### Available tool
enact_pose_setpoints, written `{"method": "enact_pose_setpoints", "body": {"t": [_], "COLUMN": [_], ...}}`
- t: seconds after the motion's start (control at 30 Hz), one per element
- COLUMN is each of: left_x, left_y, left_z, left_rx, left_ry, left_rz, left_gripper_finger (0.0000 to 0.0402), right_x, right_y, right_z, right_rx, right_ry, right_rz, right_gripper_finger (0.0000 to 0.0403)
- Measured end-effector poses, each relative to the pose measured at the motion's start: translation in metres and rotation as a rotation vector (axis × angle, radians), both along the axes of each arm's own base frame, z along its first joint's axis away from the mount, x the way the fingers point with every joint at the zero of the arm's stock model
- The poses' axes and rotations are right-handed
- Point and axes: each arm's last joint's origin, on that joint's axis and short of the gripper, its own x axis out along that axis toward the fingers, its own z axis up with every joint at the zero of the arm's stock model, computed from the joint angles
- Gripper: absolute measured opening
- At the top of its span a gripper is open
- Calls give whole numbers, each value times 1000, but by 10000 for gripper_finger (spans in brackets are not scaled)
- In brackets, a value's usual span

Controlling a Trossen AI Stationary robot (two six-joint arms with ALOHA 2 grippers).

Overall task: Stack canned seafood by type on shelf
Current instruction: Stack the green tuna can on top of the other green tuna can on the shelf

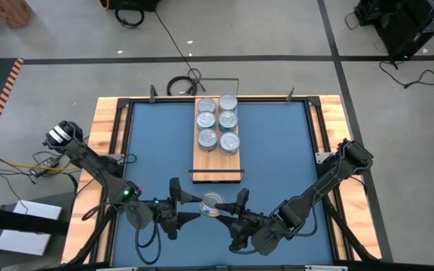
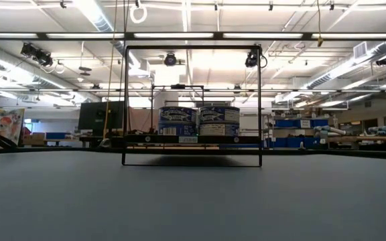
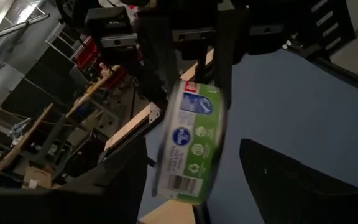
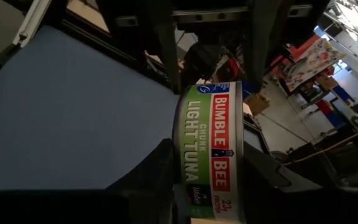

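Right gripper (image 1: 230,211) is clamped on a green-label tuna tin (image 1: 212,204), held off the table near its front edge, just short of the shelf (image 1: 217,162). I see the left gripper (image 1: 190,208) part open, the tin's edge between its fingers. Tin's on edge in the wrist views, its flat ends facing sideways. Six more tins (image 1: 218,121) sit in two rows on the shelf. Blue table (image 1: 277,150), grey workshop floor around

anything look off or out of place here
One green-labelled tuna tin is off the shelf, held in the air between the left gripper and right gripper. Six tins on the shelf sit in tidy pairs; nothing spilled.
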Motion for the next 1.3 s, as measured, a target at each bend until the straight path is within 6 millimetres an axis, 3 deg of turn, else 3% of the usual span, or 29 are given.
{"method": "enact_pose_setpoints", "body": {"t": [0.43, 0.63, 1.0, 1.3], "left_x": [9, 22, 26, 24], "left_y": [6, -3, -8, -8], "left_z": [10, 7, 20, 20], "left_rx": [-71, -30, 17, 33], "left_ry": [56, 118, 196, 221], "left_rz": [19, 30, 75, 73], "left_gripper_finger": [256, 254, 170, 166], "right_x": [0, 0, -1, 0], "right_y": [1, 2, 3, 3], "right_z": [0, 0, 1, 1], "right_rx": [12, 17, 21, 18], "right_ry": [5, 3, -3, 1], "right_rz": [21, 27, 32, 34], "right_gripper_finger": [135, 135, 135, 135]}}
